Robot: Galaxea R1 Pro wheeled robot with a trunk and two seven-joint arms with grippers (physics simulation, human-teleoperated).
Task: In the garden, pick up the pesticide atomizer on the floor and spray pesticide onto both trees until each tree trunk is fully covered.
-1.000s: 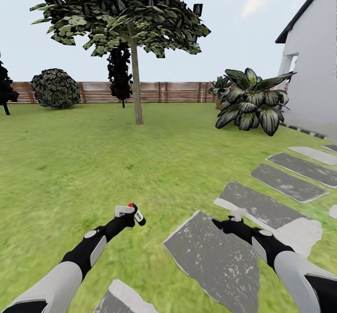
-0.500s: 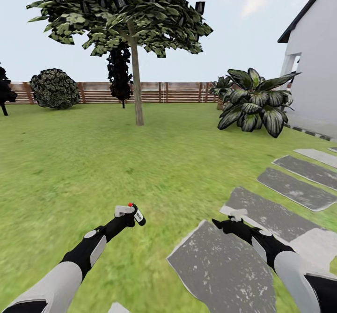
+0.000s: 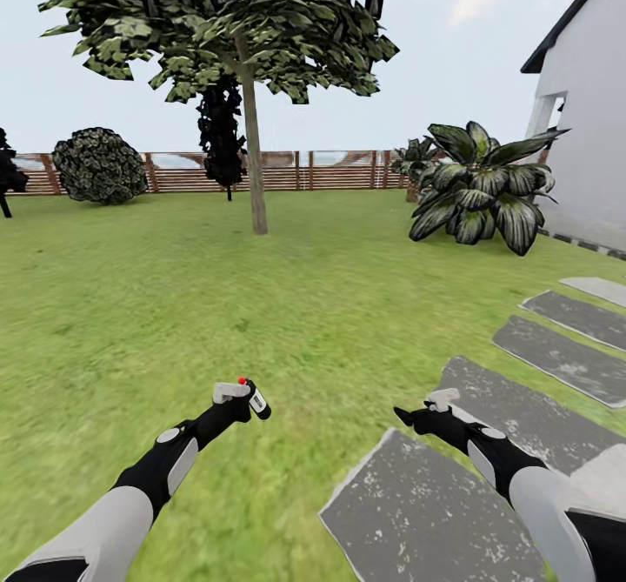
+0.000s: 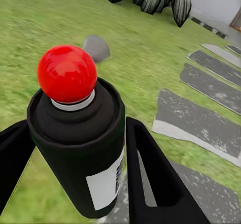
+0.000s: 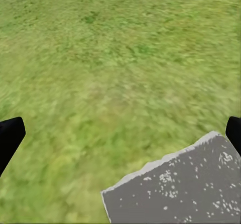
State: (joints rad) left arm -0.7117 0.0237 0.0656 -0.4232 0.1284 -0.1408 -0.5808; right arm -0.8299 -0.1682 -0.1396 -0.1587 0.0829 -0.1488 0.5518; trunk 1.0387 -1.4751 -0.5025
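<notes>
- So the left pincer is gripping the pesticide atomizer, fingers pressed on either side of its dark body. The red cap is sitting on top, so the can is being carried upright, probably to keep the nozzle ready to aim.
- The can is being held out low over the lawn, near the robot, well apart from anything to spray.
- The right pincer is hanging empty over the edge of a near stepping stone, its black tips wide apart in the right wrist view. Looks like it's just being parked out of the way.
- One of the trees is standing far ahead, slightly left, its tree trunk bare and straight in front of the wooden fence.
- A broad-leaved plant is sitting far right by the house wall.
- My guess: the robot's facing that trunk because it needs to get closer before spraying does anything.
</notes>
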